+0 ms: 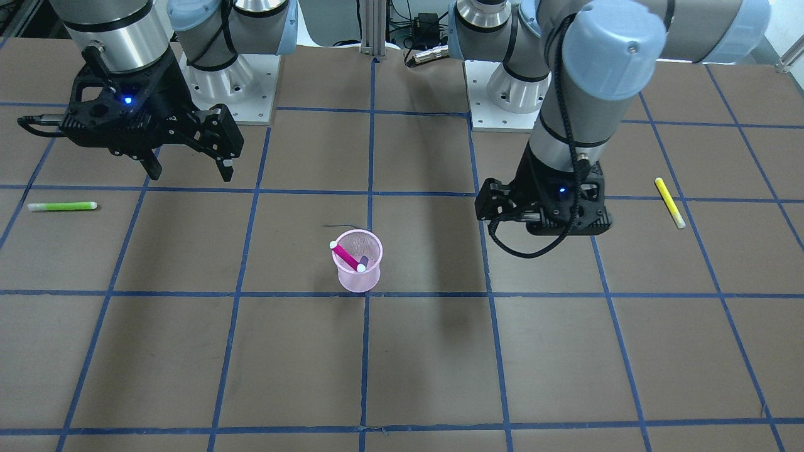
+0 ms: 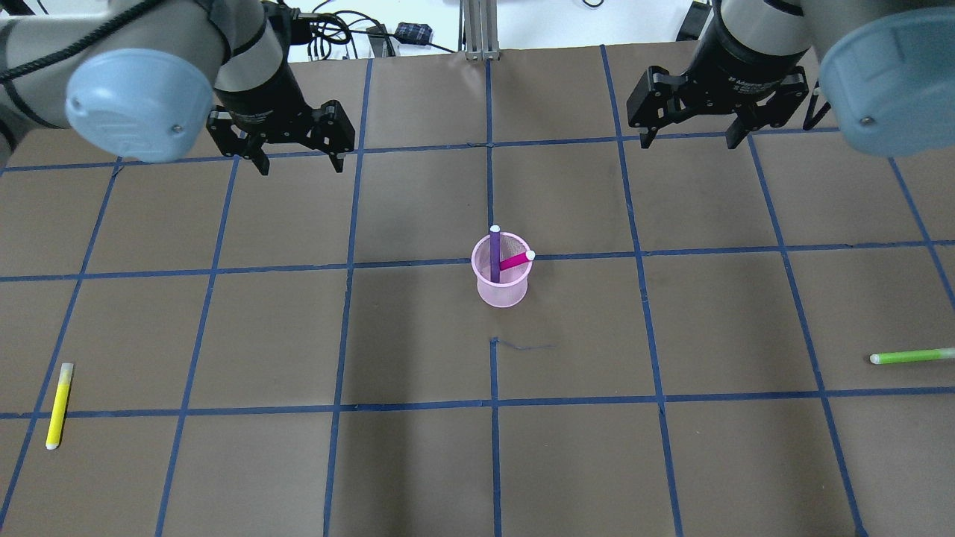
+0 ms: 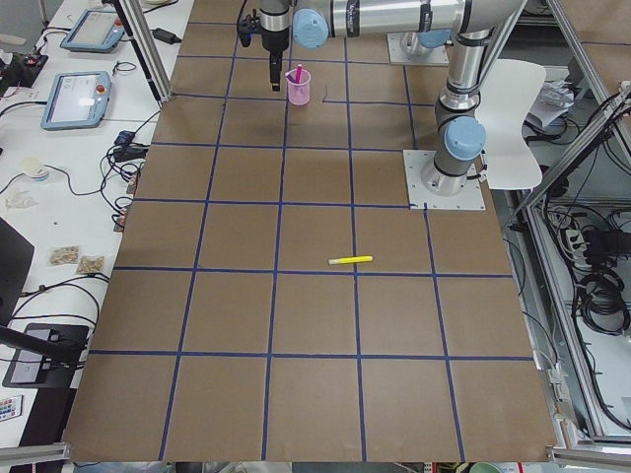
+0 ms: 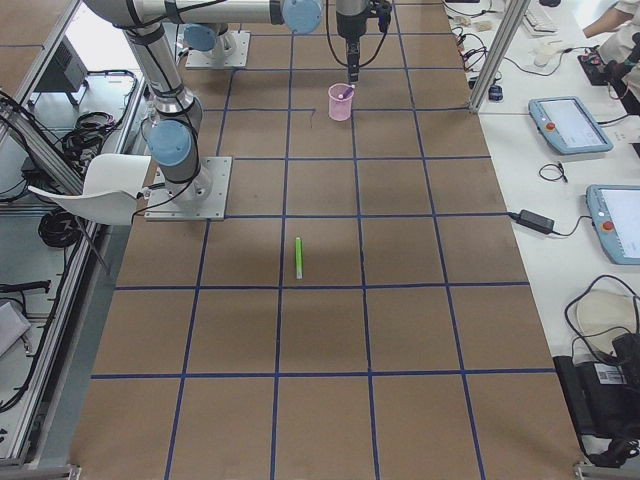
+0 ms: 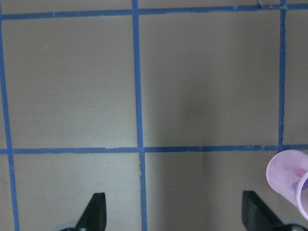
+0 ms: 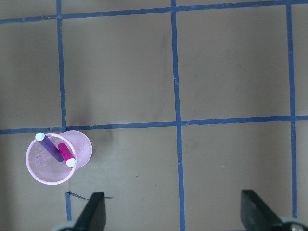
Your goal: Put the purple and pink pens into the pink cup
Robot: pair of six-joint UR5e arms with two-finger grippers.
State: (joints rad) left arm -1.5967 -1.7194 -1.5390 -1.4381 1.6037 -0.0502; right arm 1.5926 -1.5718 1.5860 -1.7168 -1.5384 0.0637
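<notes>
The pink mesh cup [image 2: 503, 291] stands upright near the table's middle. The purple pen [image 2: 495, 253] and the pink pen [image 2: 516, 260] both stand in it, leaning on the rim with their white caps up. My left gripper [image 2: 301, 165] is open and empty, held above the table, off to the cup's far left. My right gripper [image 2: 690, 142] is open and empty, off to the cup's far right. The cup [image 5: 288, 178] shows at the right edge of the left wrist view. In the right wrist view the cup [image 6: 33, 168] holds both pens at lower left.
A yellow pen [image 2: 59, 405] lies on the brown mat at the near left. A green pen [image 2: 910, 356] lies at the near right edge. Blue tape lines grid the table. The arm bases stand at the robot's side of the table.
</notes>
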